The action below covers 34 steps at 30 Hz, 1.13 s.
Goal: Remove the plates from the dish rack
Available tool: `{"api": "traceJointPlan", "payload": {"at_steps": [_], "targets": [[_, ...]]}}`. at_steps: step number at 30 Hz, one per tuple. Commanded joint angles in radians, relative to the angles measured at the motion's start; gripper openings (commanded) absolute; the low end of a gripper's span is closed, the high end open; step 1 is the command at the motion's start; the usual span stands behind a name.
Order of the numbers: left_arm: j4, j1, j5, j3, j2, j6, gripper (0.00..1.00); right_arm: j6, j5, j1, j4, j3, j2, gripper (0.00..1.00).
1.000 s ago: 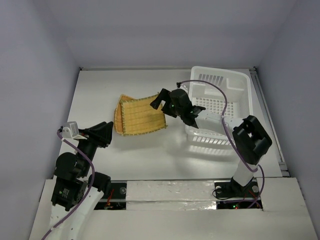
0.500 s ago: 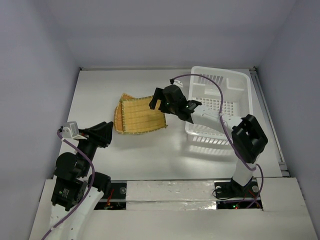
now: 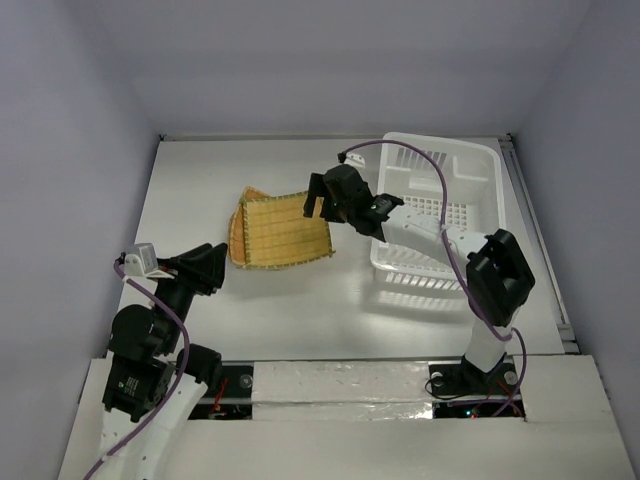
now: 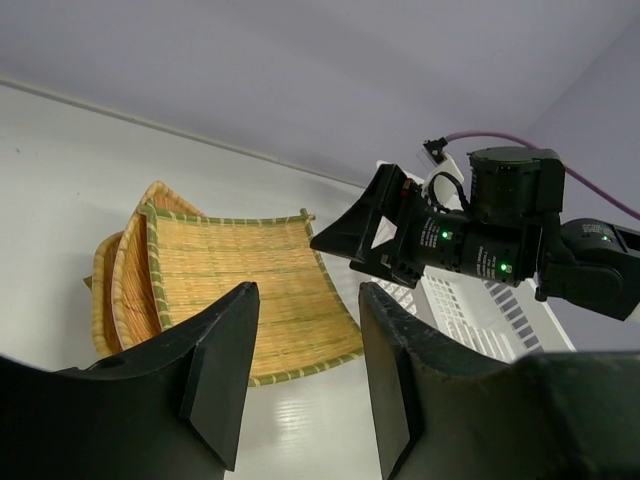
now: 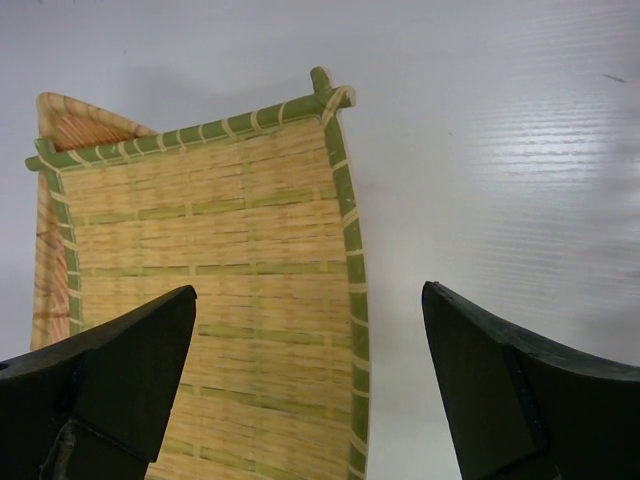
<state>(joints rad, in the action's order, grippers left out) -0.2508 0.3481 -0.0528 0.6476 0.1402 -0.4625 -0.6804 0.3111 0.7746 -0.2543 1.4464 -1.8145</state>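
A stack of orange-tan woven plates [image 3: 278, 232] with green edges lies on the white table, left of the white slotted dish rack [image 3: 440, 146]. The rack's grid bottom shows bare. My right gripper [image 3: 318, 202] hovers open over the right edge of the top plate [image 5: 220, 260], holding nothing. In the right wrist view the right gripper [image 5: 308, 290] straddles that green edge. My left gripper [image 3: 205, 268] sits near the front left, apart from the plates. In its own view the left gripper [image 4: 305, 370] is open and empty, looking toward the plates [image 4: 250, 290].
The rack [image 4: 470, 320] fills the right back of the table, beside the right arm's upright link [image 3: 500, 275]. Grey walls close in the table on three sides. A purple cable [image 3: 415, 170] loops above the rack.
My right gripper has stayed over the plates' right edge. The top plate's right edge has settled lower. The left arm stays put.
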Motion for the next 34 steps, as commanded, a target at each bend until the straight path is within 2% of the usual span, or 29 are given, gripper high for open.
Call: {"api": "traceJointPlan", "payload": {"at_steps": [1, 3, 5, 6, 7, 8, 9, 10, 15, 17, 19, 20, 21, 24, 30, 34], "targets": [[0.056, -0.011, 0.014, 0.009, 0.01, -0.004, 0.42, 0.035, 0.048, 0.012, -0.019, 0.049, 0.056, 1.0], [0.056, -0.011, 0.014, 0.007, 0.012, -0.004, 0.43, 0.038, 0.065, 0.012, -0.022, 0.04, 0.089, 0.98], [0.051, -0.011, 0.014, 0.007, 0.012, -0.004, 0.45, 0.048, 0.085, 0.012, 0.001, 0.0, 0.174, 0.89], [0.05, -0.011, 0.014, 0.009, 0.015, -0.004, 0.47, 0.054, 0.092, 0.012, 0.015, -0.02, 0.214, 0.62], [0.047, -0.011, 0.014, 0.012, 0.018, -0.001, 0.49, 0.067, 0.092, 0.012, 0.03, -0.038, 0.215, 0.41], [0.047, -0.011, 0.014, 0.014, 0.025, 0.001, 0.51, 0.074, 0.111, 0.012, 0.053, -0.078, 0.345, 0.21], [0.045, -0.011, 0.019, 0.014, 0.027, 0.002, 0.53, 0.085, 0.115, 0.012, 0.064, -0.096, 0.392, 0.0], [0.048, -0.011, 0.024, 0.015, 0.029, 0.004, 0.57, 0.117, 0.118, 0.012, 0.073, -0.115, 0.44, 0.0], [0.058, -0.011, 0.045, 0.018, 0.038, 0.016, 0.69, 0.203, 0.195, 0.012, 0.073, -0.266, 0.739, 0.0], [0.058, -0.011, 0.039, 0.026, 0.045, 0.022, 0.74, 0.222, 0.229, 0.012, 0.055, -0.317, 0.894, 0.05], [0.061, -0.011, 0.037, 0.03, 0.056, 0.028, 0.77, 0.234, 0.281, 0.012, 0.044, -0.39, 1.046, 0.23], [0.062, -0.011, 0.034, 0.034, 0.062, 0.03, 0.78, 0.235, 0.281, 0.012, 0.043, -0.415, 1.096, 0.35], [0.064, -0.011, 0.033, 0.037, 0.067, 0.031, 0.79, 0.232, 0.311, 0.012, 0.038, -0.438, 1.142, 0.63], [0.064, -0.011, 0.025, 0.066, 0.097, 0.05, 0.81, 0.205, 0.379, 0.012, 0.001, -0.504, 1.285, 0.92], [0.045, -0.011, -0.004, 0.129, 0.136, 0.085, 0.82, 0.166, 0.39, 0.012, -0.01, -0.633, 1.428, 0.94], [0.041, -0.011, -0.024, 0.106, 0.154, 0.067, 0.88, 0.165, 0.388, 0.012, 0.001, -0.669, 1.429, 0.94]]}}
